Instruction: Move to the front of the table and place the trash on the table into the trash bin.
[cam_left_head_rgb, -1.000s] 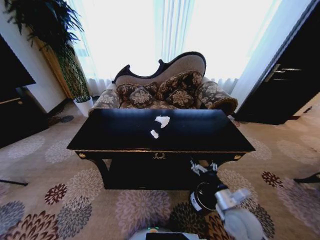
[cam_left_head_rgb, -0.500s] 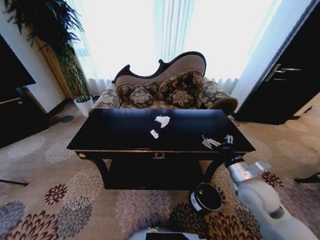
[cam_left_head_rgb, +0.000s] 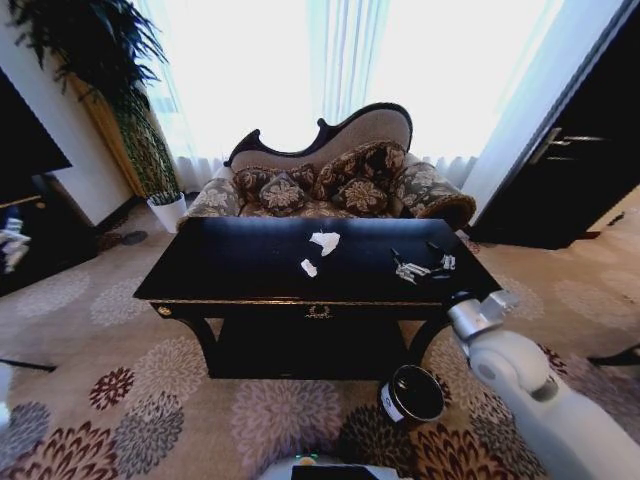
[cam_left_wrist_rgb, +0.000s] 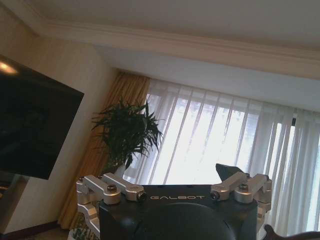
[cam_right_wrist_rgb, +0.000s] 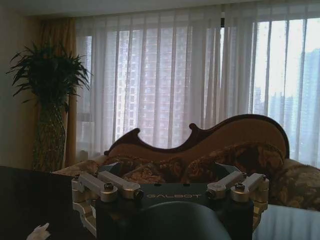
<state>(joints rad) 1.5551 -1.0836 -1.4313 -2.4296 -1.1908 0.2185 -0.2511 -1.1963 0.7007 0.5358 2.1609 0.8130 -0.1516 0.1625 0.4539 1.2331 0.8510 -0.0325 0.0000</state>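
Note:
The glossy black table (cam_left_head_rgb: 230, 275) stands right in front of me. Two crumpled white paper scraps of trash lie near its middle, a larger scrap (cam_left_head_rgb: 324, 240) and a smaller scrap (cam_left_head_rgb: 309, 268) closer to me. My right gripper (cam_left_head_rgb: 422, 266) hovers open over the table's right part, to the right of the scraps, with nothing between its fingers. One scrap (cam_right_wrist_rgb: 39, 231) also shows in the right wrist view, off to the side of the right gripper (cam_right_wrist_rgb: 168, 169). The dark trash bin (cam_left_head_rgb: 412, 395) stands on the carpet by the table's front right leg. My left gripper (cam_left_head_rgb: 12, 245) is raised far out to the left, open (cam_left_wrist_rgb: 167, 175).
A patterned sofa (cam_left_head_rgb: 330, 180) stands just behind the table. A tall plant in a white pot (cam_left_head_rgb: 167, 210) is at the back left, a black cabinet (cam_left_head_rgb: 30, 230) along the left wall, and a dark door (cam_left_head_rgb: 580, 170) at the right. Flowered carpet lies around the table.
My right arm has risen from beside the trash bin to above the table's right part and moved forward. The left gripper has come into view at the left edge.

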